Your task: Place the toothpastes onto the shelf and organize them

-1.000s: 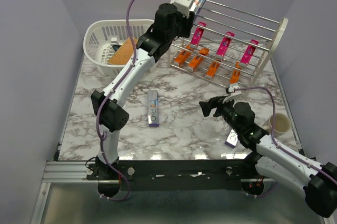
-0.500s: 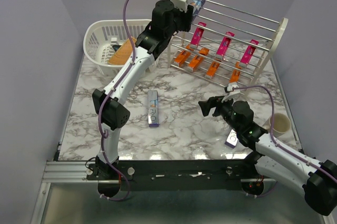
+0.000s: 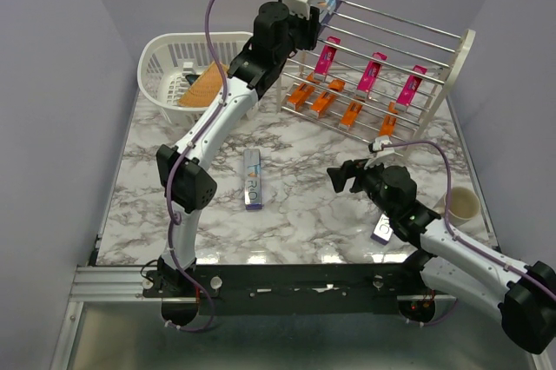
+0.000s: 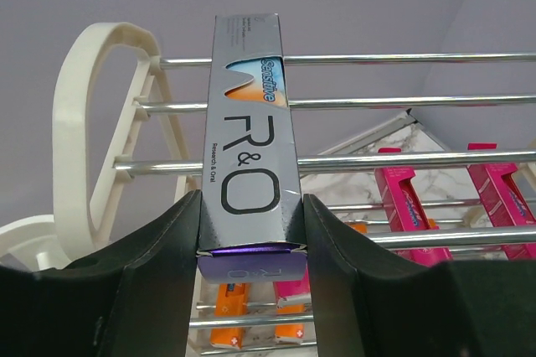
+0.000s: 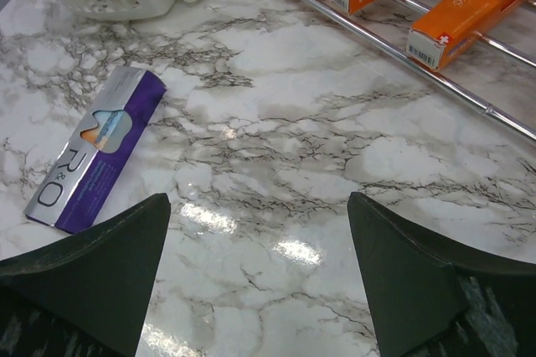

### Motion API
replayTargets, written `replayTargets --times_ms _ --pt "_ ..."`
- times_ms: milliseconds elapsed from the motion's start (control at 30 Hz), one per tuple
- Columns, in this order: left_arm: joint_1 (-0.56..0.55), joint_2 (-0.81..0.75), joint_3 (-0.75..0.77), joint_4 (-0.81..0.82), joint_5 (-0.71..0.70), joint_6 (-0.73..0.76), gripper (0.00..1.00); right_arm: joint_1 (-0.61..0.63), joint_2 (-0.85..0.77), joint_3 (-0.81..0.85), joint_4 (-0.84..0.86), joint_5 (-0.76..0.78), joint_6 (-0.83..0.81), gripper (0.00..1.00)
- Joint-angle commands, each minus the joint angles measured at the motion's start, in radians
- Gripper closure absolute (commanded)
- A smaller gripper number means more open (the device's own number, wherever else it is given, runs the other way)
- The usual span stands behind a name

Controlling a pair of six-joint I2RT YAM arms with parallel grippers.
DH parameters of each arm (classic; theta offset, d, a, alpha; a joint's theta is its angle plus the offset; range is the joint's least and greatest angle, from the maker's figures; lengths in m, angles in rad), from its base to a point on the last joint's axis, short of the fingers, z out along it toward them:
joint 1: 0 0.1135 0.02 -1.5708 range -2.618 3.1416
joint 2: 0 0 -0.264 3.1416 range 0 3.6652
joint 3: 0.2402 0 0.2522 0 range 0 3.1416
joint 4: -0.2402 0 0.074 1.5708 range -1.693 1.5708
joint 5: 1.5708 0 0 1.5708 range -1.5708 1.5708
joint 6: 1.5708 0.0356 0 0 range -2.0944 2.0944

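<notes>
My left gripper [image 3: 325, 7] is shut on a silver carton with purple ends [image 4: 249, 122], held lengthwise over the top rods at the left end of the cream shelf [image 3: 461, 50]. In the left wrist view the shelf's arched end [image 4: 71, 106] is to the left and my gripper [image 4: 251, 227] grips the carton's near end. Three pink cartons [image 3: 373, 72] lie on the middle tier and several orange ones [image 3: 323, 101] on the lowest. Another silver carton [image 3: 253, 178] lies on the marble, also in the right wrist view [image 5: 92, 160]. My right gripper [image 3: 340, 177] is open and empty above the marble [image 5: 258, 199].
A white slotted basket [image 3: 165, 62] with a tan woven cone [image 3: 204, 83] stands at the back left. A beige cup [image 3: 462, 205] stands at the right edge. A further silver carton [image 3: 380, 229] lies partly under my right arm. Purple walls close in the sides.
My left gripper has shifted the silver carton slightly at the shelf's top rods. The right arm has barely moved.
</notes>
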Motion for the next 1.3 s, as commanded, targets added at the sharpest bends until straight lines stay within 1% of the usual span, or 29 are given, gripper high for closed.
replayTargets --times_ms 0,133,200,233,333,367,433,467,567,600,700,800,833,900,933,1000,1033,1067,1100,1133,1200,1233,1267 --pt "0.006 0.027 0.008 0.070 -0.001 -0.013 0.46 0.000 0.010 0.034 0.008 -0.009 -0.014 0.05" --pt "0.008 0.041 0.025 0.080 0.002 -0.018 0.45 0.000 0.012 0.035 0.008 -0.009 -0.016 0.05" --pt "0.009 0.045 0.028 0.078 0.002 -0.016 0.43 0.000 0.015 0.037 0.008 -0.010 -0.016 0.05" --pt "0.009 0.044 0.026 0.078 0.005 -0.016 0.38 0.000 0.019 0.037 0.008 -0.013 -0.017 0.05" --pt "0.009 0.033 0.022 0.077 0.013 -0.016 0.31 0.000 0.024 0.041 0.008 -0.019 -0.017 0.05" --pt "0.009 0.028 0.020 0.080 0.013 -0.018 0.24 0.000 0.027 0.041 0.003 -0.019 -0.017 0.05" --pt "0.009 0.007 0.014 0.087 0.014 -0.021 0.17 0.000 0.032 0.049 -0.001 -0.024 -0.019 0.05" --pt "0.009 -0.002 0.012 0.092 0.016 -0.025 0.12 0.000 0.036 0.050 -0.004 -0.026 -0.020 0.05" --pt "0.009 -0.048 0.002 0.109 0.014 -0.032 0.02 0.000 0.042 0.055 -0.006 -0.030 -0.020 0.05" --pt "0.009 -0.079 -0.006 0.115 0.013 -0.033 0.01 0.001 0.048 0.057 -0.009 -0.032 -0.020 0.05" --pt "0.008 -0.139 -0.057 0.136 0.008 -0.058 0.01 0.000 0.052 0.060 -0.010 -0.035 -0.022 0.05" --pt "0.006 -0.240 -0.165 0.158 -0.007 -0.082 0.01 0.000 0.050 0.060 -0.012 -0.033 -0.025 0.05" --pt "0.003 -0.296 -0.235 0.159 -0.018 -0.093 0.01 0.000 0.049 0.058 -0.012 -0.029 -0.023 0.05" --pt "-0.003 -0.361 -0.326 0.162 -0.079 -0.114 0.01 0.000 0.047 0.058 -0.012 -0.029 -0.025 0.05" --pt "-0.004 -0.430 -0.428 0.167 -0.101 -0.136 0.01 0.000 0.045 0.058 -0.012 -0.024 -0.023 0.05" --pt "-0.006 -0.500 -0.541 0.182 -0.160 -0.162 0.01 0.000 0.044 0.055 -0.010 -0.022 -0.023 0.05" --pt "-0.010 -0.569 -0.643 0.181 -0.185 -0.180 0.01 0.000 0.045 0.057 -0.009 -0.018 -0.023 0.05" --pt "-0.012 -0.602 -0.693 0.173 -0.206 -0.203 0.01 0.000 0.048 0.055 -0.006 -0.021 -0.025 0.05" --pt "-0.014 -0.634 -0.742 0.163 -0.258 -0.225 0.01 0.000 0.049 0.055 -0.004 -0.022 -0.023 0.05" --pt "-0.020 -0.697 -0.837 0.150 -0.276 -0.242 0.01 0.000 0.053 0.055 -0.003 -0.019 -0.023 0.05" --pt "-0.032 -0.757 -0.934 0.124 -0.308 -0.263 0.01 -0.002 0.059 0.057 -0.001 -0.022 -0.023 0.05" --pt "-0.047 -0.815 -1.034 0.120 -0.384 -0.268 0.01 0.000 0.059 0.057 -0.001 -0.022 -0.022 0.05" --pt "-0.078 -0.843 -1.082 0.116 -0.420 -0.272 0.01 0.000 0.061 0.057 -0.001 -0.024 -0.025 0.05"
